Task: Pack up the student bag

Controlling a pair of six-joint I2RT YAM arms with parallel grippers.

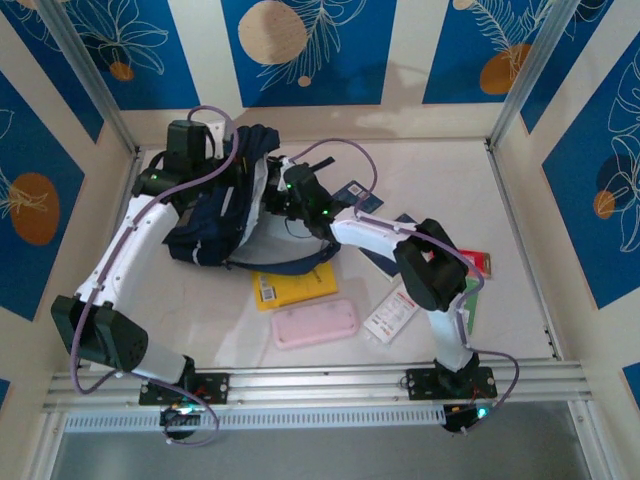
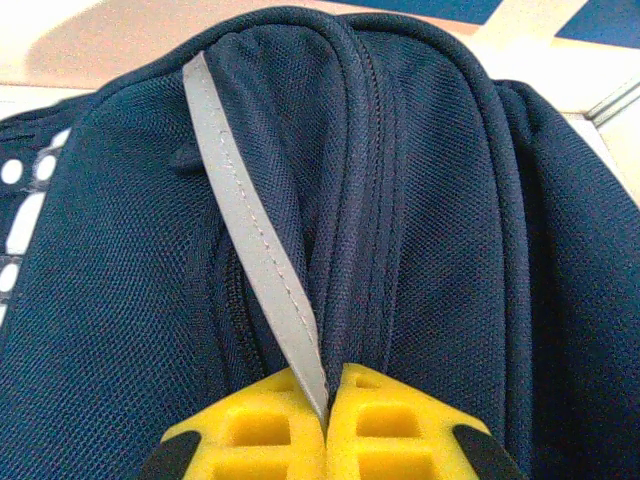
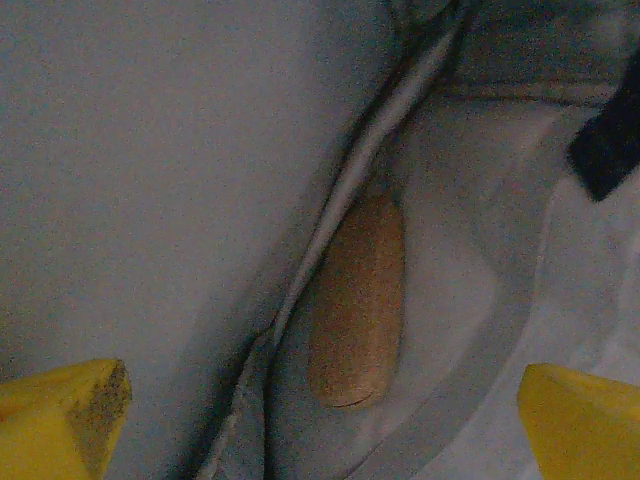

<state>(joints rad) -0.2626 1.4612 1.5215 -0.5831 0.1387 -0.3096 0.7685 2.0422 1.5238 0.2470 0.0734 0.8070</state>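
Found the student bag (image 1: 205, 225) slumped at about 10 o'clock on the surface (image 1: 440, 180), tucked toward the far-left corner. Saw the left tool (image 2: 325, 400) pinched fully shut on the grey reflective strip (image 2: 255, 235) crossing the bag's top seam. Guessed at the reason: pulling the fabric up to keep the mouth from collapsing during loading.

Moved right and caught the right tool (image 3: 320, 410) poked into the bag's opening, fingers spread as wide as possible and gripping nothing. Spotted a tan, cork-looking piece (image 3: 355, 300) lying against the pale lining just ahead of the fingers, untouched. Probably cargo already inside, but couldn't swear to it, being so dim in there.

Counted plenty left outside. Yellow booklet (image 1: 295, 288) at 5 o'clock from the bag, with a dark strap (image 1: 285, 262) draped along its far edge. Pink case (image 1: 316, 324) just beside that, at 6 o'clock. White packet (image 1: 392, 312) next, then red and green bits (image 1: 472, 265) over at 3 o'clock, partly hidden by the right arm. Figured that strap and the arm's own elbow for the likely nuisances on the next pick.
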